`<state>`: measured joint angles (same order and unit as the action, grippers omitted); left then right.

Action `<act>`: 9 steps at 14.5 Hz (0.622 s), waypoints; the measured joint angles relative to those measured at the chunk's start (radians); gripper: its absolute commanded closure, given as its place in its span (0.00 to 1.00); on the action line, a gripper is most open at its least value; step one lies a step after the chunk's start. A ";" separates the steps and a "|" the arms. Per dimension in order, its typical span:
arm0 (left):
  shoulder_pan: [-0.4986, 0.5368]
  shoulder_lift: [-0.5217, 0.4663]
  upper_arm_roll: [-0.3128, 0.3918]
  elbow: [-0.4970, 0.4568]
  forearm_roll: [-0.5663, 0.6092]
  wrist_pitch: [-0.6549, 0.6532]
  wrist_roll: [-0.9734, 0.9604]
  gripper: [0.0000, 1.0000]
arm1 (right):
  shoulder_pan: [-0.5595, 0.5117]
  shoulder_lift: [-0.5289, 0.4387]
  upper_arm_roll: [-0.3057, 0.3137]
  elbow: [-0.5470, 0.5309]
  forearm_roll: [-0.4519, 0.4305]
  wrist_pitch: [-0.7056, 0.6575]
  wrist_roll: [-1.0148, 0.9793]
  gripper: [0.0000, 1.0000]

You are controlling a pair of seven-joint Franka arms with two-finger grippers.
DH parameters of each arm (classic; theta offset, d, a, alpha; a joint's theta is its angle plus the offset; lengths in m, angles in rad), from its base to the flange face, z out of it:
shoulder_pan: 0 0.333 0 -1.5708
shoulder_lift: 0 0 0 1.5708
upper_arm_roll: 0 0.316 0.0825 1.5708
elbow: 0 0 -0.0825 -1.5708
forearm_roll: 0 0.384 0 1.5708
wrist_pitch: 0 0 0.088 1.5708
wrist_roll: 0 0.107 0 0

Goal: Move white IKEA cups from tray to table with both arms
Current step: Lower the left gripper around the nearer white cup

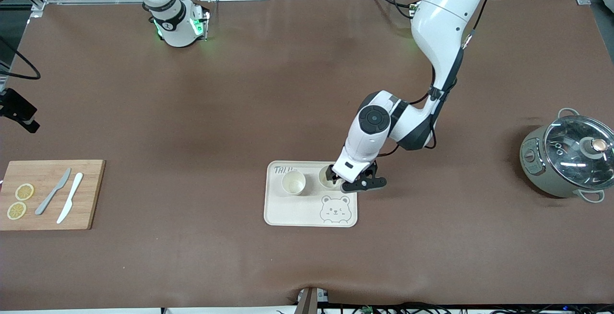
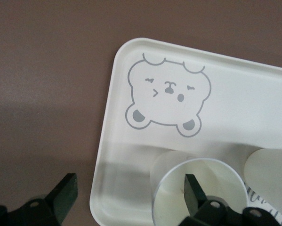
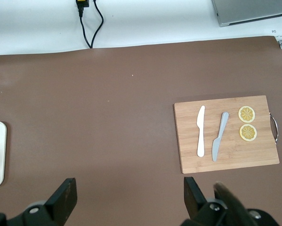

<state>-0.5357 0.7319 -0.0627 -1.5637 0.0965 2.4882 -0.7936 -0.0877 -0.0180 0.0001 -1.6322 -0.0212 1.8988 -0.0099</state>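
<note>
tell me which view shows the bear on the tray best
The left wrist view: the bear fills much of the picture, face and ears plain, above the left gripper at a cup. The front view shows the bear small, on the tray. The right wrist view shows only a tray edge, no bear.

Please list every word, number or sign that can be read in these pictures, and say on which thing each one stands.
"TALU", handwritten on the tray at its edge by the cups; the letters after it are unclear.
Panel marks on the grey cooker: too small to read.
Mark on the right arm's base: too small to read.
Bear face on the tray: a drawing, no words.
</note>
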 measured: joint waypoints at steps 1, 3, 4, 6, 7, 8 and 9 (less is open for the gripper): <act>-0.006 0.000 0.000 -0.005 0.000 0.003 -0.013 0.00 | 0.004 0.003 0.001 0.000 0.000 0.000 0.000 0.00; -0.019 0.000 0.000 -0.008 0.005 0.005 -0.042 0.00 | 0.009 0.009 0.003 0.000 0.000 -0.001 0.000 0.00; -0.024 0.000 0.000 -0.009 0.018 0.006 -0.059 0.00 | 0.010 0.011 0.003 0.000 0.000 -0.002 0.000 0.00; -0.028 0.000 0.000 -0.009 0.062 0.006 -0.104 0.00 | 0.011 0.012 0.003 0.000 0.000 -0.003 0.000 0.00; -0.028 0.000 0.000 -0.009 0.077 0.006 -0.117 0.00 | 0.014 0.013 0.003 0.000 0.000 -0.005 0.000 0.00; -0.028 0.000 0.001 -0.009 0.080 0.006 -0.121 0.00 | 0.023 0.014 0.004 0.000 0.000 -0.010 0.000 0.00; -0.028 0.000 0.002 -0.010 0.080 0.006 -0.121 0.00 | 0.035 0.016 0.004 0.000 0.000 -0.018 0.000 0.00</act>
<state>-0.5640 0.7319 -0.0611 -1.5734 0.1766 2.4940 -0.9144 -0.0526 -0.0017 0.0042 -1.6323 -0.0212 1.8804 -0.0100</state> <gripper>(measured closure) 0.000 0.000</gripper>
